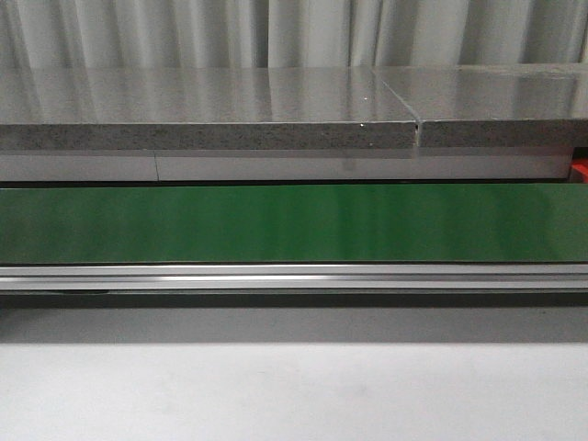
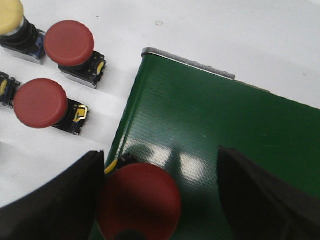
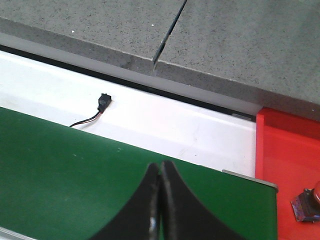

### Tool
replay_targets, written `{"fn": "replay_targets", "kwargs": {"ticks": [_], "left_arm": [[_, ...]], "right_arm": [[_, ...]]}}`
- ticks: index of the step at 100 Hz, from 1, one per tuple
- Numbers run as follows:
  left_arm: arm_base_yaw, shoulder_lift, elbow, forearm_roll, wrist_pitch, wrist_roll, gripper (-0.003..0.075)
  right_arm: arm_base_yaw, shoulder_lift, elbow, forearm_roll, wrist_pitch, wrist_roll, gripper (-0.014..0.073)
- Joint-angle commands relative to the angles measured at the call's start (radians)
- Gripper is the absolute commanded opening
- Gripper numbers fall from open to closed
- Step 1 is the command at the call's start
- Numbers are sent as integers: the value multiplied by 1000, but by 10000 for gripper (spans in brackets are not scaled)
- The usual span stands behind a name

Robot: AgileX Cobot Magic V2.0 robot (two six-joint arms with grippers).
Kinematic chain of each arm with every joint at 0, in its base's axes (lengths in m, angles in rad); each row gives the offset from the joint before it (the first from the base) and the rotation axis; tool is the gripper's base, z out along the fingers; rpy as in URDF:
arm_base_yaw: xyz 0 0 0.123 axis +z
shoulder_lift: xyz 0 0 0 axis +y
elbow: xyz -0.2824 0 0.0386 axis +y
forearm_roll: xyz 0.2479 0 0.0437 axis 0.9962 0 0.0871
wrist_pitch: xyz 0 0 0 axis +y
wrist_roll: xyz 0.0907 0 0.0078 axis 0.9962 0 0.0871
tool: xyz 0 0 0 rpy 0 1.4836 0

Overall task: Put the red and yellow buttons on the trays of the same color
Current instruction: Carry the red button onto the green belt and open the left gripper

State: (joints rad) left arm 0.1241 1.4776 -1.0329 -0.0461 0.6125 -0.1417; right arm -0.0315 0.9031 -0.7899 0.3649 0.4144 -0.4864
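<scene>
In the left wrist view a red button point(image 2: 139, 200) sits on the corner of the green belt point(image 2: 210, 125), between the fingers of my left gripper point(image 2: 160, 157). That gripper is open; the button lies close to one finger point(image 2: 65, 200) and well apart from the other. Two more red buttons point(image 2: 69, 42) point(image 2: 40, 102) and a yellow button point(image 2: 10, 15) stand on the white table beside the belt. My right gripper point(image 3: 161, 167) is shut on nothing over the belt. The red tray point(image 3: 287, 165) beside it holds a button point(image 3: 307, 202) at the picture's edge. The yellow tray is out of view.
The front view shows only the green belt point(image 1: 294, 222), its metal rail point(image 1: 294, 276), a grey stone counter point(image 1: 211, 110) behind and a sliver of red tray point(image 1: 581, 170). A small black connector with a wire point(image 3: 102, 102) lies on the white strip.
</scene>
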Motion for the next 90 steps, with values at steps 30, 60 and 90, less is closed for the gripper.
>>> {"fn": "replay_targets", "kwargs": {"ticks": [30,60,90], "left_arm": [[-5,-31,-59,-79,-49,72,498],[-5,-36,-167,-79,-54,79,498],[74,-135,-169,-75,-6,57,498]], "right_arm": [[1,-16,-26,12,-62,-11,-67],[1,-16,-26,12,-62,-11,-67],[1,-16,-26,12,-62,-11,-67]]}}
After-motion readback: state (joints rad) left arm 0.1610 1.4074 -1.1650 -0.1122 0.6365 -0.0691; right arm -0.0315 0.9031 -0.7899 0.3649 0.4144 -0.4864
